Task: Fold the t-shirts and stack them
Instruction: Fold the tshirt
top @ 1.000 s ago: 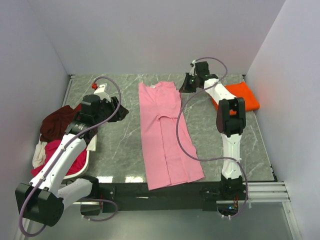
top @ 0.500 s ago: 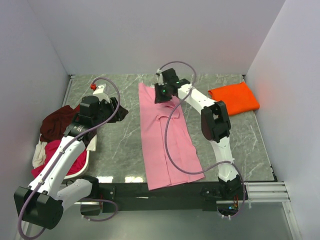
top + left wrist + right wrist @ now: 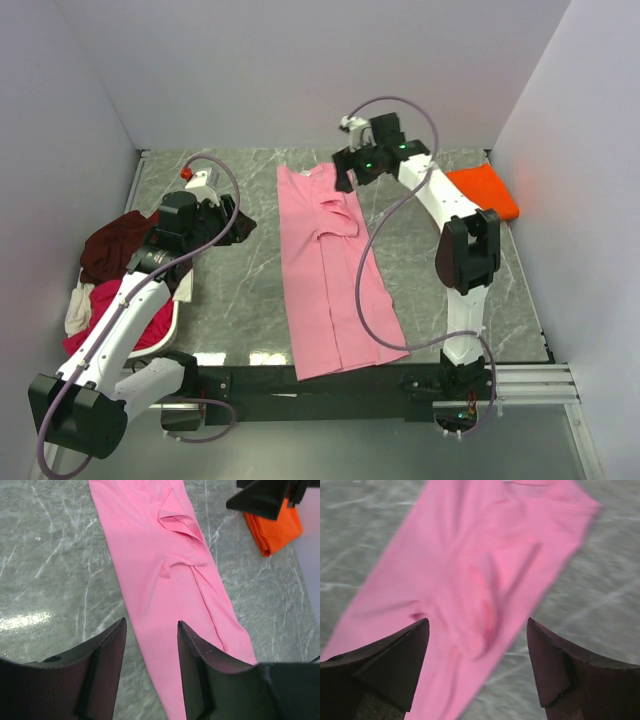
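Note:
The light pink t-shirt (image 3: 325,270) lies as a long narrow strip down the middle of the table, with a small rumpled flap (image 3: 181,522) folded inward near its far end. My right gripper (image 3: 343,175) hovers open over that far right corner; in the right wrist view it (image 3: 477,622) has nothing between its fingers, and the blurred pink cloth (image 3: 470,570) lies below. My left gripper (image 3: 240,225) stands open and empty to the shirt's left, and the left wrist view shows it (image 3: 151,624) above the shirt's left edge. A folded orange t-shirt (image 3: 488,190) lies at the far right.
A heap of maroon (image 3: 112,245), magenta-red (image 3: 140,315) and cream (image 3: 78,312) shirts sits at the left edge in a white tub (image 3: 178,310). Walls close in the table on the left, far and right sides. The right arm's cable (image 3: 365,290) hangs over the pink shirt.
My right gripper swung left over the pink shirt, opened and left a flap folded inward, then drew back toward the far right corner. The left arm stayed put.

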You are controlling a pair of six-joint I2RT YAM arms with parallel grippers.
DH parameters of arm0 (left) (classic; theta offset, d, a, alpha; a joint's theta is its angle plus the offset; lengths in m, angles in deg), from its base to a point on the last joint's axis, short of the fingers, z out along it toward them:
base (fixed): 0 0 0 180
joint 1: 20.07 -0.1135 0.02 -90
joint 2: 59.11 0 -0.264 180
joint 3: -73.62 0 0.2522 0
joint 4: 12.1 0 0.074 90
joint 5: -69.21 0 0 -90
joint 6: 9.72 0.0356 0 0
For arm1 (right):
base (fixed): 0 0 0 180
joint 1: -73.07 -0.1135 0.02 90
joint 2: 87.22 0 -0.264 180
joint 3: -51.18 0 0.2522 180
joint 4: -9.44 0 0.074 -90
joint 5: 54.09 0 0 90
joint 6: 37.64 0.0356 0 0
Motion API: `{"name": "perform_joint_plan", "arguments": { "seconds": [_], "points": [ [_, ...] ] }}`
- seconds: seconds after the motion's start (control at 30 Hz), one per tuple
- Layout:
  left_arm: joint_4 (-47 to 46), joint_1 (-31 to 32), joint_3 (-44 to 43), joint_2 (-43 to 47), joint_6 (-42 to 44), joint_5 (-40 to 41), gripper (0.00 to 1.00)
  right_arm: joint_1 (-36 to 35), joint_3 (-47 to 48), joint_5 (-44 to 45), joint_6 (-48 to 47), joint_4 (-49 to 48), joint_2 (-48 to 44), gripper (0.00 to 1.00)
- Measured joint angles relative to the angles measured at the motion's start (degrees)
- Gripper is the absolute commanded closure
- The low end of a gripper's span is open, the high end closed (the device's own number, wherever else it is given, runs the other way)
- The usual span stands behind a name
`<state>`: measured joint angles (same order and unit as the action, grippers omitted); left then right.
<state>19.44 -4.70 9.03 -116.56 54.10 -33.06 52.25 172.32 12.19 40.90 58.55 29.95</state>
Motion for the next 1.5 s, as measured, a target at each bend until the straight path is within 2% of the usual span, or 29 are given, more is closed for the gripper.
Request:
{"name": "perform_joint_plan", "arguments": {
  "seconds": [0.03, 0.1, 0.27, 0.5, 0.77, 1.03, 1.2, 1.37, 1.47, 1.5],
  "points": [
    [-0.2, 0.0, 0.0, 0.0, 0.0, -0.2, 0.49, 1.7, 1.2, 0.1, -1.6, 0.2, 0.7, 0.2],
    [-0.5, 0.0, 0.1, 0.0, 0.0, -0.6, 0.49, 4.0, 2.9, 0.4, -4.1, 0.7, 2.5, 0.37],
    [-0.8, -0.1, 0.5, 0.0, 0.0, -1.5, 0.49, 4.3, 4.4, 0.2, -6.9, 4.3, 9.4, 0.56],
    [-0.8, -0.1, 1.1, -0.2, -0.2, -2.8, 0.49, 2.7, 6.8, -1.4, -7.5, 9.0, 16.1, 0.58],
    [-1.1, -0.1, 2.0, -0.4, -0.3, -3.1, 0.49, 2.3, 8.2, -0.7, -7.8, 9.6, 16.2, 0.83],
    [-1.2, -0.2, 2.4, -0.4, -0.5, -3.5, 0.49, -1.4, 1.9, 7.4, -10.7, 7.3, 13.4, 1.0],
    [-1.3, -0.2, 2.6, -0.4, -0.5, -3.5, 0.49, -5.0, -0.3, 13.6, -12.5, 4.6, 12.1, 1.0],
    [-1.4, -0.2, 2.8, -0.4, -0.5, -3.5, 0.49, -9.0, -9.6, 24.9, -16.5, -1.5, 6.6, 0.98],
    [-1.5, -0.3, 2.8, -0.4, -0.5, -3.5, 0.49, -12.2, -14.1, 32.5, -19.8, -6.1, 4.0, 0.69],
    [-1.6, -0.3, 2.8, -0.4, -0.5, -3.5, 0.49, -13.1, -15.4, 34.6, -20.8, -7.6, 3.3, 0.54]
  ]
}}
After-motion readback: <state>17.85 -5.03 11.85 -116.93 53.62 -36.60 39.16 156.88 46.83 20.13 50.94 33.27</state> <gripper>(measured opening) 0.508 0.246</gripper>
